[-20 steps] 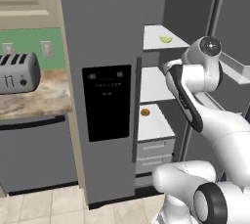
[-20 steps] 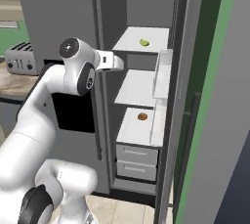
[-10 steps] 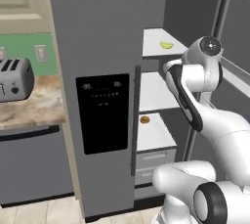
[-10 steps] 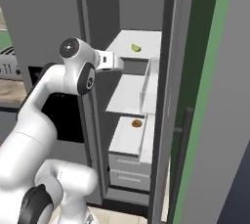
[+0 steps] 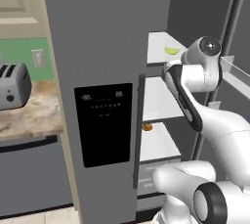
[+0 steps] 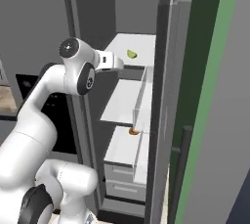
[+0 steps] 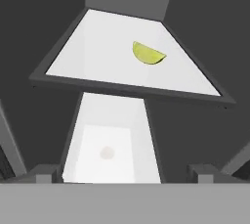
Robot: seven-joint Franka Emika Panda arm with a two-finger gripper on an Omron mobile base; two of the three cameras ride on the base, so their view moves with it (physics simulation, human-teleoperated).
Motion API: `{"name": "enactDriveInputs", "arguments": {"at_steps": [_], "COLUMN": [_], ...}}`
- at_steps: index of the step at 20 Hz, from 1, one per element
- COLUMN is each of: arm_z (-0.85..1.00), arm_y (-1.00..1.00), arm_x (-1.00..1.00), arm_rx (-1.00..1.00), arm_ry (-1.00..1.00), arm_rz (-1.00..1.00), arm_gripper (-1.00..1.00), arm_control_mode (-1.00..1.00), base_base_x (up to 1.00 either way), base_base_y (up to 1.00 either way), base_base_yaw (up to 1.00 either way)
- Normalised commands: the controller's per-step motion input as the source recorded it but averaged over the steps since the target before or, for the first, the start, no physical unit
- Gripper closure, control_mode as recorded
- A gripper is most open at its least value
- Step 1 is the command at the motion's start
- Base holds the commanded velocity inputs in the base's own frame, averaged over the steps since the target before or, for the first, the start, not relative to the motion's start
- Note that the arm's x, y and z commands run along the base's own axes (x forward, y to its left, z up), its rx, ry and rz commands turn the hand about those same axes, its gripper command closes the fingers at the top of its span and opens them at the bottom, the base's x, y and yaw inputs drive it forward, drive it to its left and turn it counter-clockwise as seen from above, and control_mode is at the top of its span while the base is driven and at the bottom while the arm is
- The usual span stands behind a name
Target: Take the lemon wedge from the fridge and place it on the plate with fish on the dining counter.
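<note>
The grey fridge (image 5: 97, 47) stands with its right door (image 6: 171, 96) swung open and white shelves showing. The lemon wedge (image 7: 148, 54) lies alone on the top shelf, also seen as a small yellow-green piece (image 5: 171, 51) (image 6: 132, 54). My gripper (image 6: 120, 63) is held just in front of that shelf's edge, short of the wedge and about level with it. In the hand view its fingertips (image 7: 46, 173) stand wide apart with nothing between them, so the gripper (image 7: 126, 176) is open. The plate with fish and the dining counter are out of view.
A small round brown food item (image 5: 147, 126) (image 6: 134, 131) sits on a lower shelf above white drawers (image 6: 124, 186). The black dispenser panel (image 5: 103, 123) is on the shut left door. A toaster (image 5: 12, 86) stands on the marbled countertop (image 5: 29, 115) over the dishwasher front (image 5: 29, 174).
The whole picture has shifted: the base has driven closer to the fridge, which looms larger. The arm keeps its pose and the hand is nearer the top shelf.
</note>
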Motion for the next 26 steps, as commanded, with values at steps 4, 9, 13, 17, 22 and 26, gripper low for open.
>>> {"name": "enactDriveInputs", "arguments": {"at_steps": [4,9,13,17,22,26], "arm_z": [0.0,0.0,0.0,0.0,0.0,0.18], "arm_y": [0.0,0.0,0.0,0.0,0.0,-0.16], "arm_x": [0.0,0.0,0.0,0.0,0.0,0.21], "arm_rx": [0.0,0.0,0.0,0.0,0.0,0.05], "arm_ry": [0.0,0.0,0.0,0.0,0.0,0.0], "arm_rz": [0.0,0.0,0.0,0.0,0.0,0.01], "arm_gripper": [-1.0,-1.0,-1.0,-1.0,-1.0,-1.0], "arm_control_mode": [1.0,1.0,1.0,1.0,1.0,-1.0], "base_base_x": [0.11,0.22,0.5,0.57,0.23,0.03], "base_base_y": [-0.47,-0.29,-0.03,-0.01,-0.18,-0.07], "base_base_yaw": [0.0,0.0,0.0,0.0,0.0,0.0]}}
